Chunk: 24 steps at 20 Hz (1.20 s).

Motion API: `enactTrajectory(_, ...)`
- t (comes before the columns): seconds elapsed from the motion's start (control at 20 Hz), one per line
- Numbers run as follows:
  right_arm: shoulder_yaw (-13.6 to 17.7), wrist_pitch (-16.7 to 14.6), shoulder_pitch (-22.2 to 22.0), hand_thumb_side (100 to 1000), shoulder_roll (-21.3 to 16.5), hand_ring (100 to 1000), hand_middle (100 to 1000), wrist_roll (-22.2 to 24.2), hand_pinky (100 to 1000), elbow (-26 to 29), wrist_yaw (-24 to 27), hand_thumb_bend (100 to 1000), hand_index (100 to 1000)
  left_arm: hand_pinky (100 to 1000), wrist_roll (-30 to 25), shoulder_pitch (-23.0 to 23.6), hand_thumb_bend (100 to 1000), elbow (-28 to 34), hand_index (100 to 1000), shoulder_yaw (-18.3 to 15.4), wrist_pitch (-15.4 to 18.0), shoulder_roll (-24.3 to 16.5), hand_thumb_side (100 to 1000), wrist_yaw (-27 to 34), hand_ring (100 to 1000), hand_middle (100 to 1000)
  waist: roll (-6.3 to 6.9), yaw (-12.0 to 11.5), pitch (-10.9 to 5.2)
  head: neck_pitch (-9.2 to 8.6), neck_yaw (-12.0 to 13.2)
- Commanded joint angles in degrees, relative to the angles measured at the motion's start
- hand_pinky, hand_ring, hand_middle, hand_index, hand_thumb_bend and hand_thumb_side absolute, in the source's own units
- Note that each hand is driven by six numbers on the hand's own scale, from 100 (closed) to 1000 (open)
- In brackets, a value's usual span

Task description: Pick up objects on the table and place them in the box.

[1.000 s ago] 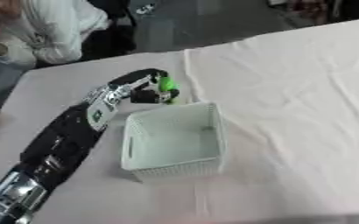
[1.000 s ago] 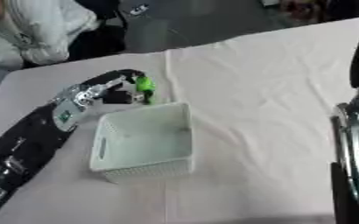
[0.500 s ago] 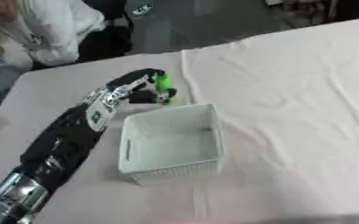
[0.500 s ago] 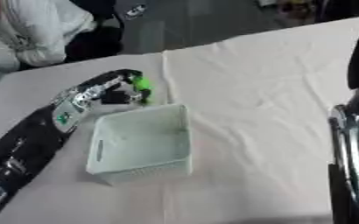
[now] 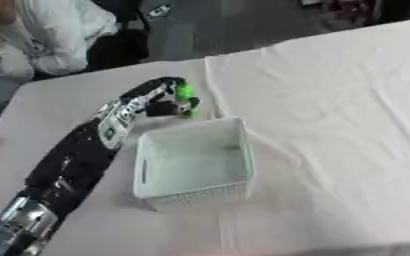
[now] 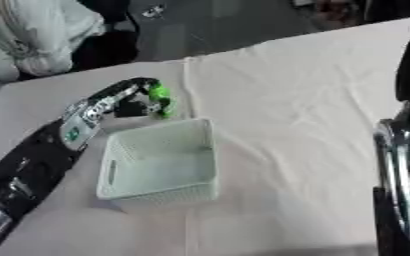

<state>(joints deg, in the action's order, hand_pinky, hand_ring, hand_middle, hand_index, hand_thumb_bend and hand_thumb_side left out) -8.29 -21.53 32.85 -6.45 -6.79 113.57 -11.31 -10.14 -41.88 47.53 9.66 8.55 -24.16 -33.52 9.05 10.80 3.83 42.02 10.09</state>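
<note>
A white plastic basket [image 5: 194, 163] stands on the cloth-covered table and I see nothing in it. Just beyond its far left corner my left hand [image 5: 159, 96] is curled round a small bright green object [image 5: 186, 98], standing on the table next to the basket's far rim. The black left arm runs from the lower left up to it. Of my right side only the arm [image 6: 404, 165] and part of the hand show, along the right edge of the right eye view; the hand points up.
The table [image 5: 331, 100] is covered with a creased white cloth whose fold runs from the far edge toward the basket. A person in white sits past the far left corner, not touching anything.
The camera has shifted a little. My left hand with the green object stays by the basket's far left corner, hardly moved.
</note>
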Motion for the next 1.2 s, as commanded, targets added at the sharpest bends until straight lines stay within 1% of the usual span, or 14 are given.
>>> enactTrajectory(0.05,-0.07,-0.06,1.15,1000,0.02,457,520,0.14,276,0.85,0.06,100,568,946,0.16,-1.08,1000,0.43,1000,-0.48,-0.13,-1.17,847,0.13,856,958,-0.38,-0.19,-0.60,-0.83,-0.09)
enactTrajectory(0.65,-0.06,-0.05,0.93,1000,-0.24,457,520,0.07,275,0.70,-0.10,100,568,950,-0.53,-1.81,1000,2.14,1000,0.11,-0.06,-2.55,864,0.43,857,960,-0.29,-0.54,-0.91,-0.60,-0.30)
enactTrajectory(1.2,-0.07,-0.06,0.92,1000,-0.28,457,519,0.07,275,0.71,-0.11,100,569,949,-0.64,-2.28,1000,2.74,1000,0.06,-0.43,-3.02,869,0.84,855,959,-0.27,-0.60,-0.93,-0.54,-0.45)
